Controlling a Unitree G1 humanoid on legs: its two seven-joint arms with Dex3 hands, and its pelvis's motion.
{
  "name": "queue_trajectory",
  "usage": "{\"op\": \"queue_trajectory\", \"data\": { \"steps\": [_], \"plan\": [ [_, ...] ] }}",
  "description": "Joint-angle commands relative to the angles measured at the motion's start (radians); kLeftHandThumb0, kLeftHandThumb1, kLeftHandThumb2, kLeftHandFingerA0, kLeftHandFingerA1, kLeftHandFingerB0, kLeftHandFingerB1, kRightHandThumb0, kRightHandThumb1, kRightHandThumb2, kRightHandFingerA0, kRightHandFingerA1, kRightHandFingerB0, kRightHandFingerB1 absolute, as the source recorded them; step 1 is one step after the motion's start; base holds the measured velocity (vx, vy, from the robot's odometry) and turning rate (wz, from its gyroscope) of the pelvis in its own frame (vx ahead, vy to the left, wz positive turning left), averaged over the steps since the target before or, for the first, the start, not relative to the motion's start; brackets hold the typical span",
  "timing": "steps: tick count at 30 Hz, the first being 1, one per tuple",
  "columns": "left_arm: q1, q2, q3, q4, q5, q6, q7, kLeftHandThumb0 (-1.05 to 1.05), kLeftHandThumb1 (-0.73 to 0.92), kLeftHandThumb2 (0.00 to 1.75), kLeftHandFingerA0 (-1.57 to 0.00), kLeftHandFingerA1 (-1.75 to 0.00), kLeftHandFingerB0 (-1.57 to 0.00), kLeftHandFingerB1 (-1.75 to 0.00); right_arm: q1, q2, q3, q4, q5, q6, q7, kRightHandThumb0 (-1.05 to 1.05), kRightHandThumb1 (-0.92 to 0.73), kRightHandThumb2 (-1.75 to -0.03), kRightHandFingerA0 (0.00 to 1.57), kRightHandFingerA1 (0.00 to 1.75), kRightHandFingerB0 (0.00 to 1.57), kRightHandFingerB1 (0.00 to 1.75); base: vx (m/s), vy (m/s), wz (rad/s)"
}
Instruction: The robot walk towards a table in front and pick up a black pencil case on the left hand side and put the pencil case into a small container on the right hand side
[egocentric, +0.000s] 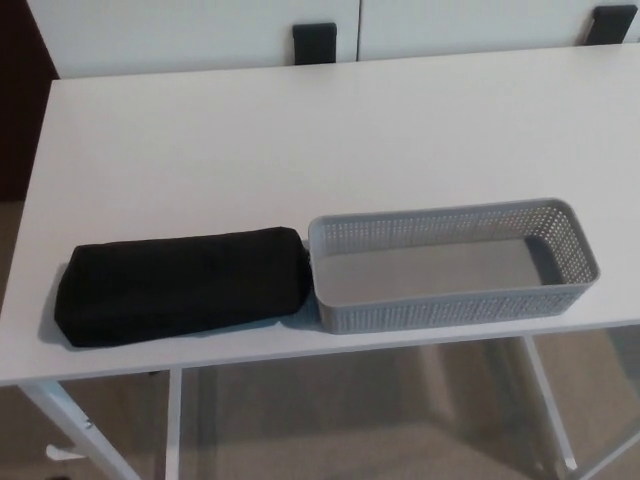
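Neither of the robot's hands shows anywhere in the view, so I cannot tell whether they hang released or clenched; nothing is being grasped on the tabletop as far as I can see. At the left, near the front edge of the plain white tabletop (300, 130), lies the long, soft-looking black fabric pencil case (180, 284), stretched lengthwise and slightly skewed, its right end touching or all but touching the container beside it. It looks light and pliable, the cloth rounded along the top and sagging a little at the ends, so I judge it will give under the fingers rather than slip; a hold across its narrow width near the middle should keep it from drooping to one side when lifted. Grabbing it by an end would likely let the rest dangle. Just to the right sits the small grey perforated plastic container (452, 300), a shallow rectangular basket with nothing inside it, also close to the front edge. Its inside looks only somewhat longer than the case, so the case probably has to go in lengthwise. Beyond the tabletop, pale cabinet doors with two dark handles (315, 42) run along the back.
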Motion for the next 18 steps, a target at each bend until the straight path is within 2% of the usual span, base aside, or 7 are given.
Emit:
{"op": "queue_trajectory", "data": {
  "steps": [1, 3, 6, 8, 9, 13, 18],
  "plan": [
    [0.093, 0.061, 0.268, -0.075, -0.159, 0.047, 0.059, -0.72, 0.45, 0.75, 0.0, -0.01, 0.0, 0.0, -0.017, -0.023, -0.021, 0.016, 0.024, 0.019, 0.017, -0.3, -0.7, -0.6, 0.43, 0.39, 0.26, 0.34, 0.0, 0.0, 0.0],
    [0.129, 0.077, 0.353, -0.112, -0.167, 0.013, 0.072, -0.71, 0.45, 0.74, 0.0, 0.0, 0.0, 0.0, -0.017, -0.02, -0.024, 0.013, 0.028, 0.023, 0.021, -0.28, -0.7, -0.6, 0.43, 0.39, 0.26, 0.34, 0.0, 0.0, 0.0],
    [0.139, 0.058, 0.519, -0.222, -0.278, 0.065, 0.112, -0.61, 0.42, 0.71, 0.0, 0.0, 0.0, -0.02, -0.01, -0.018, -0.023, -0.006, 0.026, 0.026, 0.02, -0.27, -0.7, -0.6, 0.42, 0.38, 0.25, 0.33, 0.0, 0.0, 0.0],
    [0.133, 0.03, 0.585, -0.3, -0.327, 0.111, 0.146, -0.64, 0.41, 0.71, 0.0, 0.0, 0.0, 0.0, -0.02, -0.034, -0.03, -0.004, 0.031, 0.028, 0.032, -0.27, -0.7, -0.6, 0.41, 0.38, 0.25, 0.33, 0.0, 0.0, 0.0],
    [0.135, 0.016, 0.634, -0.411, -0.374, 0.143, 0.181, -0.67, 0.43, 0.74, 0.0, 0.0, 0.0, 0.0, -0.03, -0.036, -0.032, 0.0, 0.034, 0.029, 0.039, -0.27, -0.71, -0.61, 0.4, 0.38, 0.25, 0.33, 0.0, 0.0, 0.0],
    [0.113, 0.006, 0.692, -0.821, -0.497, 0.106, 0.223, -0.64, 0.41, 0.72, 0.0, -0.01, 0.0, 0.0, -0.052, -0.026, -0.036, 0.032, 0.035, 0.03, 0.024, -0.26, -0.7, -0.6, 0.43, 0.39, 0.27, 0.34, 0.0, 0.0, 0.0],
    [-0.015, 0.061, 0.573, -1.033, -0.296, 0.082, 0.233, -0.72, 0.44, 0.77, 0.0, 0.0, 0.0, -0.02, -0.009, -0.023, -0.033, -0.003, 0.035, 0.016, 0.027, -0.28, -0.7, -0.61, 0.42, 0.39, 0.26, 0.34, 0.0, 0.0, 0.0]
  ]
}}
